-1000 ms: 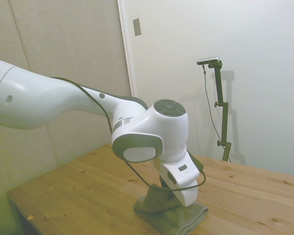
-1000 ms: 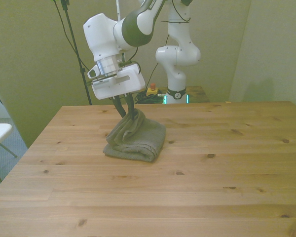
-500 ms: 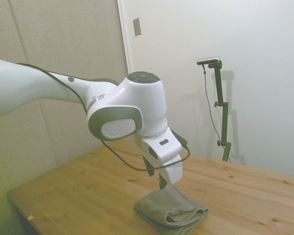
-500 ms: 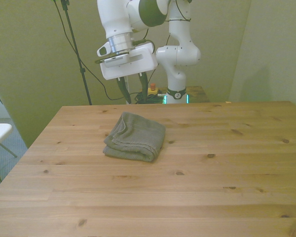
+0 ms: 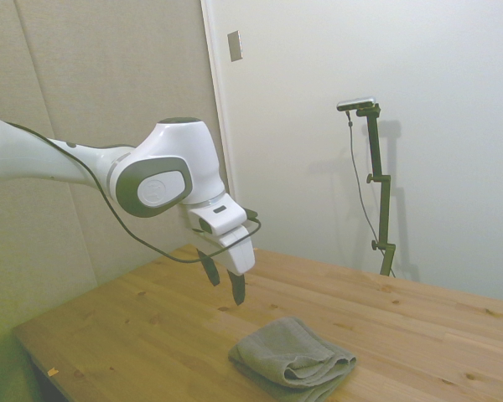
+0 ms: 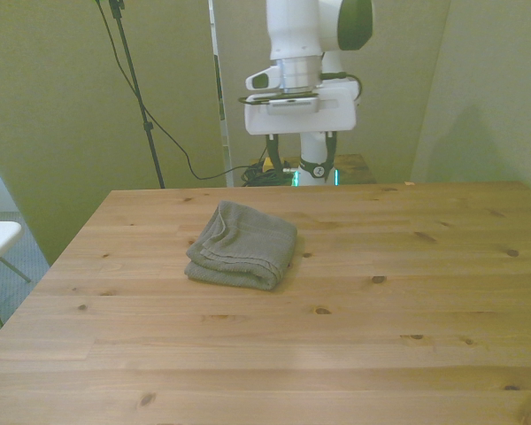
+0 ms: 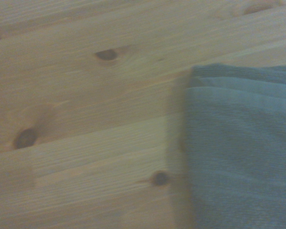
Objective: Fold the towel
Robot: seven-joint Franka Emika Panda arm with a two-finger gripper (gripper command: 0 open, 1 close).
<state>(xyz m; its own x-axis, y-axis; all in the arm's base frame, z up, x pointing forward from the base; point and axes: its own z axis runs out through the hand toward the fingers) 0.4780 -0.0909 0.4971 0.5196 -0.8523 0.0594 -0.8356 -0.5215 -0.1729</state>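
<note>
Wrist view is blurry, towel [image 7: 240, 148] cut off at frame edge. Folded towel [image 6: 243, 245] lies on desk [image 6: 336, 336], front view's left of center. End effector [image 5: 225, 283] empty, fingers spread; earlier pinching towel, now lifted clear.

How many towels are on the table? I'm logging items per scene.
1: the towel lies folded on the table, toward the front view's left. None seems hidden.
</note>
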